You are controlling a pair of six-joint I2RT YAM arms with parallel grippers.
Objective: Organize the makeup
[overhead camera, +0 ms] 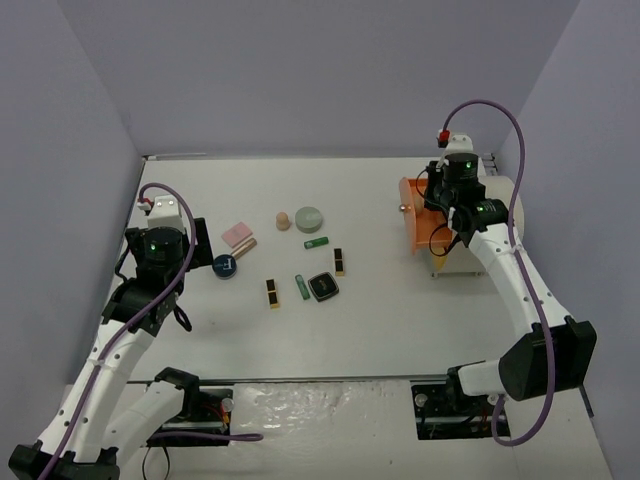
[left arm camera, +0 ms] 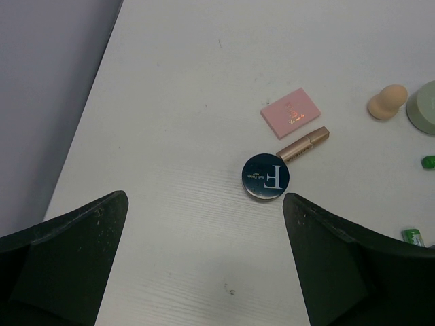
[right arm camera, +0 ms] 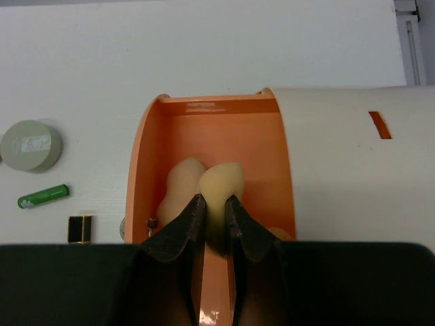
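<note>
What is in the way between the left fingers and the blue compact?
Nothing visible. The open left fingers hang over bare table, with the blue compact just ahead. A rose tube lies at its far side, not in the path.

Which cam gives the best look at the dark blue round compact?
Left wrist: the dark blue compact sits near center, unobstructed, its lid lettering legible. Top external shows it small, with the lettering unreadable. Right wrist doesn't show it.
</note>
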